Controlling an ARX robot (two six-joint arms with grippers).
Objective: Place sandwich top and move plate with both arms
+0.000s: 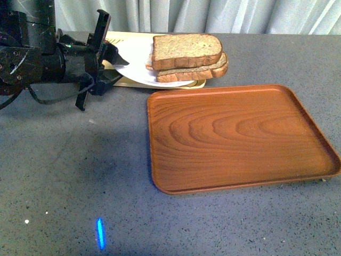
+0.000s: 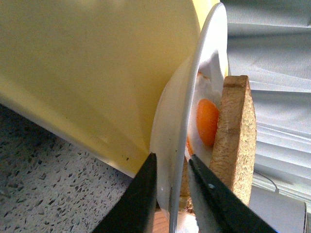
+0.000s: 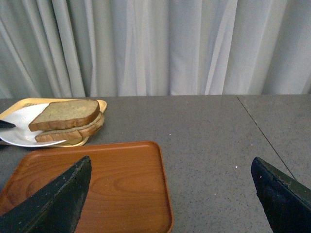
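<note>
Left gripper [image 2: 171,158] — pinching plate [image 1: 136,64] rim, arm low, level | right gripper [image 3: 170,162] — spread, above table [image 3: 218,126]

- No text, label, brand, number or sign can be read in any of the three views.
- The plate [image 1: 133,66] is plain white where it shows, the wooden tray [image 1: 234,136] shows only its grain, and the yellow tray [image 2: 97,73] shows a bare surface.
</note>
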